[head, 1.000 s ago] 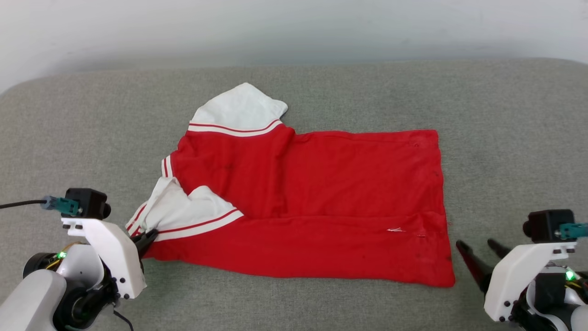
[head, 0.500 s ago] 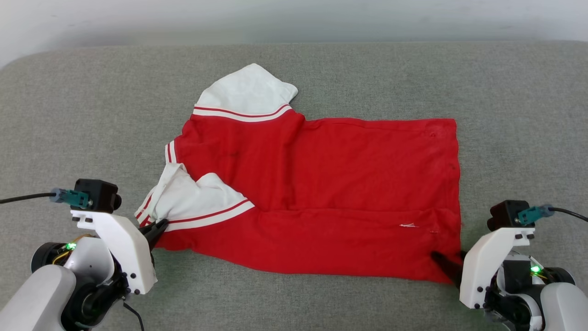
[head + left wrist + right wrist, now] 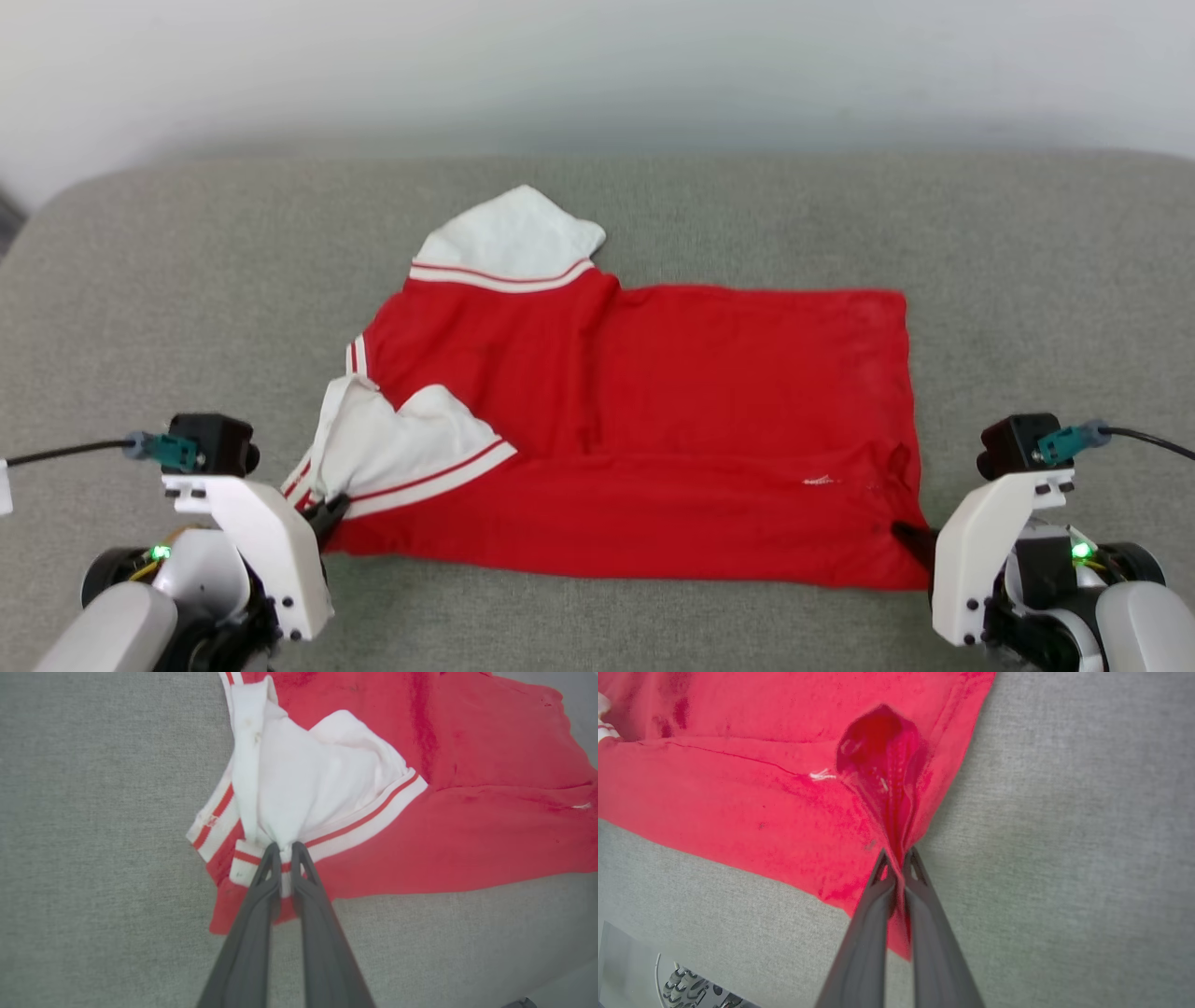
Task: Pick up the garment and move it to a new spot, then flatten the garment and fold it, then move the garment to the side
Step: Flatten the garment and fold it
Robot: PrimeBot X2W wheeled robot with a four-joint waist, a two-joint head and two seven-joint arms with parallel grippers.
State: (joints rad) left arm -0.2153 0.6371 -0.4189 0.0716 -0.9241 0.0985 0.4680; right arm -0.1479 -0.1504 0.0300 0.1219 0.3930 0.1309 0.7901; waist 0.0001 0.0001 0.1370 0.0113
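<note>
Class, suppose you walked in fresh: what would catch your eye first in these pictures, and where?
A red garment lies spread across the middle of a grey pad. The left pincer is shut on its bunched white sleeve at the near left corner, and the right pincer is shut on the red hem at the near right corner.

White wrist brackets (image 3: 271,560), black cameras (image 3: 213,444) (teal plugs (image 3: 173,451)), green lights (image 3: 1081,552), dark tapered gripper fingers (image 3: 252,933)

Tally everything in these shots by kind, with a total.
garment: 1
hands: 2, the left hand and the right hand, each pinching the garment's near edge
grey padded surface: 1
Total: 4
</note>
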